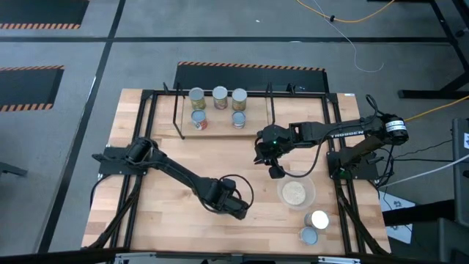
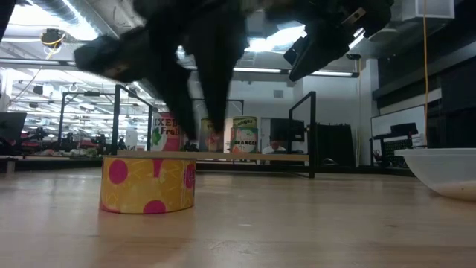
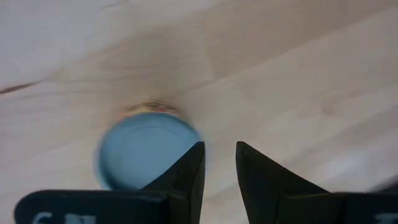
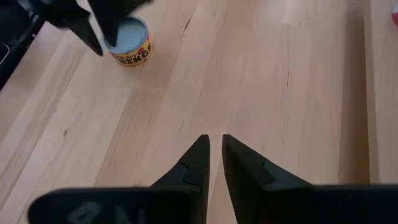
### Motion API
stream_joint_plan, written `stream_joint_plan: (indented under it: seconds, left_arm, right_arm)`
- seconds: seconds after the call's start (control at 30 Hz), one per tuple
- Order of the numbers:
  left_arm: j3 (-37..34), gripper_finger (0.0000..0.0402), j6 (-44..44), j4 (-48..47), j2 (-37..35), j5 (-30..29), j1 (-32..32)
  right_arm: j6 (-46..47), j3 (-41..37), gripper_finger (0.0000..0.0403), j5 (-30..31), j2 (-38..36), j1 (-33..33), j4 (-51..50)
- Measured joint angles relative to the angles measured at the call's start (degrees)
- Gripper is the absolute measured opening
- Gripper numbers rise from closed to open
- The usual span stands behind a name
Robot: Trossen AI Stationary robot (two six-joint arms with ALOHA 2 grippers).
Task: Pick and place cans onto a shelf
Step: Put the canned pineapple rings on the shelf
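One can stands upright on the table near its front middle. It shows yellow with pink dots in the low view (image 2: pixel 149 184) and has a pale blue top (image 3: pixel 146 152). My left gripper (image 1: pixel 236 209) hovers just above it, fingers only slightly apart (image 3: pixel 219 149) and beside the can's top, not around it. The right wrist view also shows this can (image 4: pixel 132 45). The shelf (image 1: pixel 220 128) stands at the far edge, with three cans (image 1: pixel 220 96) at the back of its wooden board and two (image 1: pixel 198 119) in front. My right gripper (image 1: pixel 275 171) is shut and empty above the table's middle.
A clear bowl of beige grains (image 1: pixel 296 193) sits right of centre, just beside my right gripper. Two more cans (image 1: pixel 318 219) (image 1: pixel 309 235) stand at the front right corner. The black tube frame (image 1: pixel 146 95) edges the table. Bare wood lies between the arms and the shelf.
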Motion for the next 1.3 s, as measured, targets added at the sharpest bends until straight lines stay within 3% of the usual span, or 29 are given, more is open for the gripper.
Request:
stream_joint_plan:
  seconds: [0.87,1.13,1.3]
  left_arm:
    - [0.06,0.0082,3.46,-1.39,3.59,3.9,0.07]
    - [0.02,0.0012,6.75,-2.26,3.65,3.86,0.25]
    - [-0.09,0.0009,14.74,-3.0,3.24,4.56,0.86]
  right_arm:
    - [0.16,0.0,0.0049,-0.08,0.0,0.0,0.0]
    - [-0.07,0.0,0.0049,0.02,0.0,0.0,-0.02]
    - [-0.12,0.0,0.0049,0.02,-0.12,0.0,-0.09]
